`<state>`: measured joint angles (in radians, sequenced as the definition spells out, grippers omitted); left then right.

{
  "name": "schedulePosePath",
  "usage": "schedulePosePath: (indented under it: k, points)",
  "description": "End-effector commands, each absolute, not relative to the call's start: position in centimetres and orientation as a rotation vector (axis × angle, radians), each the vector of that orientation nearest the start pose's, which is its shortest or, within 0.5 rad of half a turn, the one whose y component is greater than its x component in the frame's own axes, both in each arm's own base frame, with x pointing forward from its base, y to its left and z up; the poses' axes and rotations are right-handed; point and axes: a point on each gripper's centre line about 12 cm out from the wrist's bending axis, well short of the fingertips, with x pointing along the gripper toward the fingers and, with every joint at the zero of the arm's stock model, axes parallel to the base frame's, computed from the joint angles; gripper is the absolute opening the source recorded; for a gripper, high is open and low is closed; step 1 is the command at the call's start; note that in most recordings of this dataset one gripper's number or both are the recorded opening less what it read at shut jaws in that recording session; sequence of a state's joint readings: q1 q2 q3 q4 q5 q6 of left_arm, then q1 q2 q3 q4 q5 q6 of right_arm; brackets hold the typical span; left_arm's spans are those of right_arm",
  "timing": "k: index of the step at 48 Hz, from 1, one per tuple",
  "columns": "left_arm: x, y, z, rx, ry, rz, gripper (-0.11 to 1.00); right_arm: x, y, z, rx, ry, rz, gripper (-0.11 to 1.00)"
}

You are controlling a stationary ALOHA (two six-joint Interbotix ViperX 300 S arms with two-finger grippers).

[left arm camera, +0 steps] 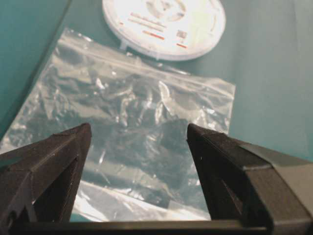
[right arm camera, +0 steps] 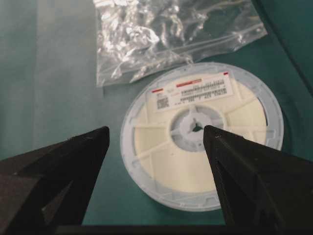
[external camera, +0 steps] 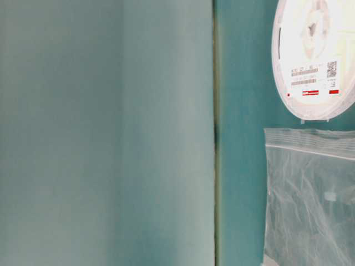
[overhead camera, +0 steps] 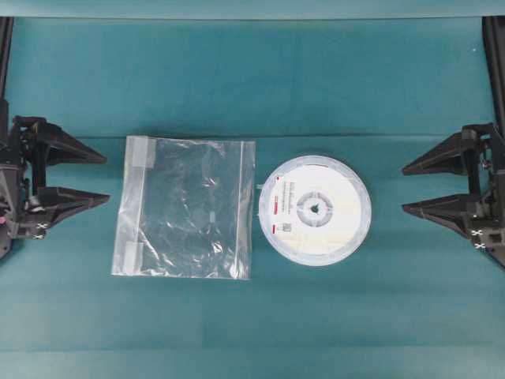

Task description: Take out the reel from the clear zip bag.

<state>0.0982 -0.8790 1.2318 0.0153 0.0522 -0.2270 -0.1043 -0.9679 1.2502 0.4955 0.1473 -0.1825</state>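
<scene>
The reel (overhead camera: 315, 210) is lying flat on the teal table (overhead camera: 237, 71), just beside the emptied clear zip bag (overhead camera: 188, 207). Left gripper (overhead camera: 106, 178) and right gripper (overhead camera: 404, 188) are standing wide open, holding nothing; the extraction appears complete, calling for no further move.

We are two arms built almost wholly of matte black parts. Our left gripper (overhead camera: 106, 178) ends in a pair of long wedge-shaped jaws that taper to blunt points, and our right gripper (overhead camera: 404, 189) carries the same pair, mirrored. Behind each set of jaws sits a blocky black housing of brackets and struts. Each housing bears a small white cross-shaped mark on its near side. A touch of red shows on our left housing. Seen from our wrists, the jaws look thick, flat-faced and slightly grainy, with greyish edges where light catches them.
</scene>
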Motion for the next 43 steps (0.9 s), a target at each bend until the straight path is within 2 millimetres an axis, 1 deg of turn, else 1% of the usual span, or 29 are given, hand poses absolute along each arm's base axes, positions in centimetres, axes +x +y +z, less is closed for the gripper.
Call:
schedulePosePath:
  k: [1,43]
  points:
    - [20.04,1.95,22.39,-0.223,0.364,0.135,0.86,18.54,-1.19,22.15,0.329,0.383,-0.098,0.89]
    - [20.03,1.95,22.36,-0.221,0.367,0.135,0.86,18.29,-1.16,22.64,0.33,0.361,-0.094,0.89]
